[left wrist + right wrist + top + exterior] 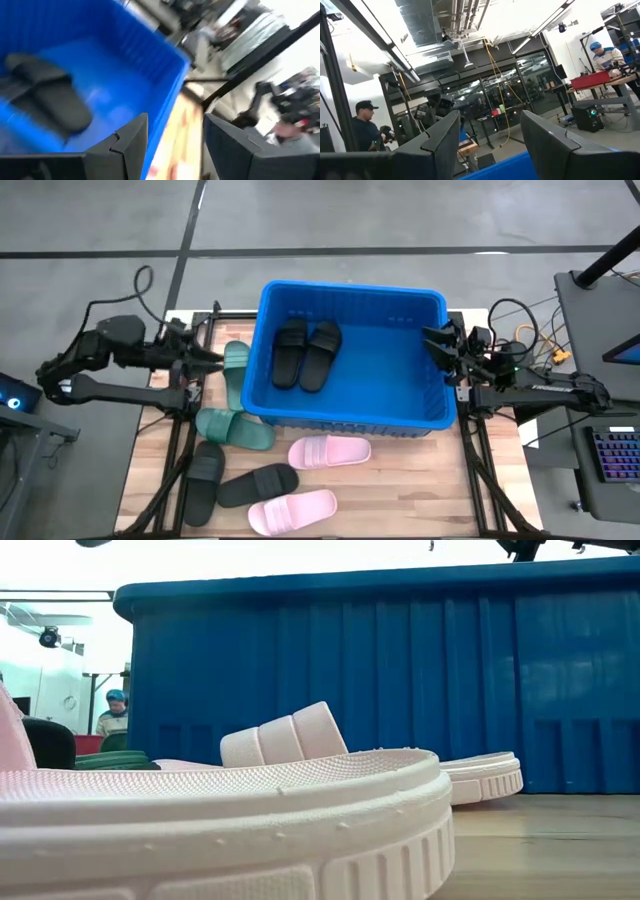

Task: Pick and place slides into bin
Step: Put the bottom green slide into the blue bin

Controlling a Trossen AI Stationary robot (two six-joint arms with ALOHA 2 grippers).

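The blue bin [395,375] stands at the middle of the table, with two black slides [305,353] lying soles down on its floor at the left. Outside it lie two green slides [237,368] [233,428], two black slides [205,480] [258,483] and two pink slides [330,450] [292,512]. My left gripper [207,358] hovers open by the bin's left wall, tilted toward the black slides in the bin [47,97]. My right gripper [438,343] stands open over the bin's right rim and points up into the room [490,135].
The slides outside the bin crowd the table's near left part. In the low view one pink slide [220,830] fills the foreground and the bin's wall [400,680] rises behind it. Cables [525,330] lie at the right. People stand in the room beyond [365,125].
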